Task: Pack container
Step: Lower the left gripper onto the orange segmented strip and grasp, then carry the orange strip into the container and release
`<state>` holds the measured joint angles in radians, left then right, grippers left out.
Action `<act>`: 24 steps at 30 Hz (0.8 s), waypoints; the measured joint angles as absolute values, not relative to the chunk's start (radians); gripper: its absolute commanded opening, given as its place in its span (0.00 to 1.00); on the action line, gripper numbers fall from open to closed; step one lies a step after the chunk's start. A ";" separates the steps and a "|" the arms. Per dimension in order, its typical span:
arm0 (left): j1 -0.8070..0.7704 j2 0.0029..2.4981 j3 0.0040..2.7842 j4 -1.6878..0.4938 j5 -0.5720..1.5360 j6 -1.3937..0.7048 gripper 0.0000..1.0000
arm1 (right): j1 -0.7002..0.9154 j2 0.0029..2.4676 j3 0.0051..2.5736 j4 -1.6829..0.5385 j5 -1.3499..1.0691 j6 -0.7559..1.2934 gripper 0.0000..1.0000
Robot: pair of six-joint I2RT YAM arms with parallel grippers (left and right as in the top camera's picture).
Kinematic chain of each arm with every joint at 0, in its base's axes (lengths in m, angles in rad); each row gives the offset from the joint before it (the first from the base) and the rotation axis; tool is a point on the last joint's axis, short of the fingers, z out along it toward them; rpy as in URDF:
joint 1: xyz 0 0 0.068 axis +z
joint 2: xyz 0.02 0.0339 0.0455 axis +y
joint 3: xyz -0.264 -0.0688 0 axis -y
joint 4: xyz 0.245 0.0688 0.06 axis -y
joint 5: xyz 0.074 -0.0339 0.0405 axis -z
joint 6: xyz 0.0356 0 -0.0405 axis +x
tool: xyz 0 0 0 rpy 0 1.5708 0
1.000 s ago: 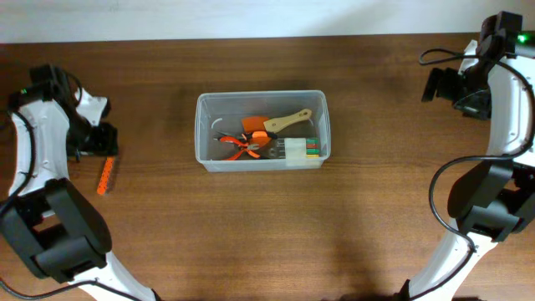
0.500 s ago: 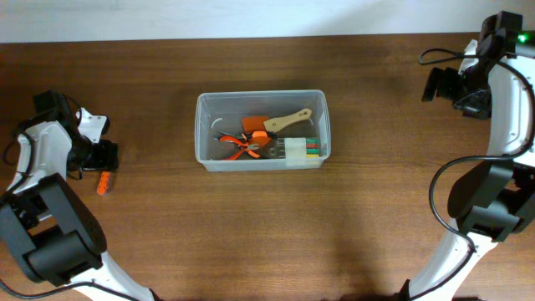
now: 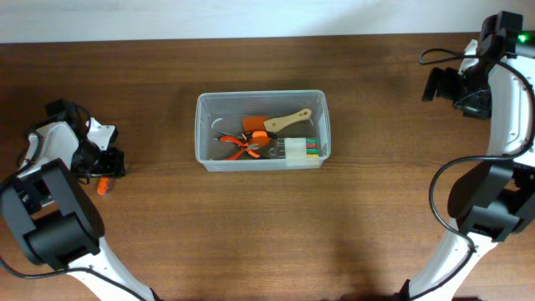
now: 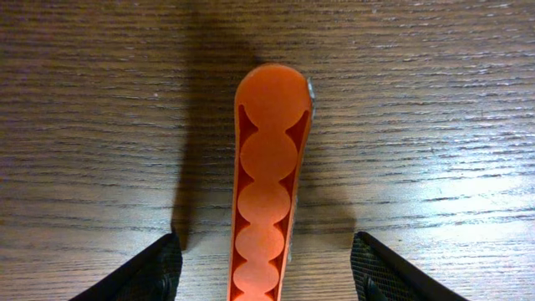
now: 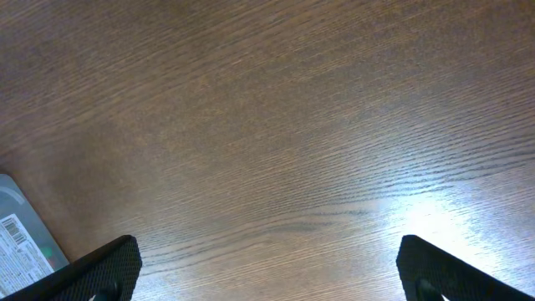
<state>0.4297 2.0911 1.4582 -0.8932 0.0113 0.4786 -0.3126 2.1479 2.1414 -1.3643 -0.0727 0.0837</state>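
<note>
The clear plastic container (image 3: 203, 125) stands at the table's middle. It holds orange pliers (image 3: 245, 146), a wooden-handled tool (image 3: 288, 121) and a white box with coloured bits (image 3: 303, 150). An orange bit holder (image 3: 103, 186) lies flat on the wood at the far left; in the left wrist view it (image 4: 269, 184) runs up between my fingers. My left gripper (image 4: 266, 272) is open, low over it, one finger on each side, not touching it. My right gripper (image 5: 267, 267) is open and empty, high at the back right (image 3: 441, 84).
A corner of the container with a barcode label (image 5: 21, 238) shows at the lower left of the right wrist view. Bare brown wood lies under the right gripper. The table's back edge meets a white wall at the top of the overhead view.
My left arm has swung down and lowered onto the orange bit holder, now covering most of it from above. The right arm and the container have not moved.
</note>
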 measured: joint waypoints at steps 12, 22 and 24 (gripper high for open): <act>0.430 2.091 1.458 -0.893 -0.004 0.494 0.17 | -0.313 2.148 2.141 -1.364 -0.073 0.083 0.98; 0.430 2.093 1.478 -0.960 -0.008 0.505 0.03 | -0.313 2.148 2.141 -1.364 -0.073 0.083 0.99; 0.427 2.099 1.533 -1.039 -0.008 0.505 0.02 | -0.313 2.148 2.141 -1.364 -0.073 0.083 0.98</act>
<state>0.4271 2.0991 1.5326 -1.0389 -0.0082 0.5045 -0.3126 2.1479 2.1414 -1.3643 -0.0727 0.0830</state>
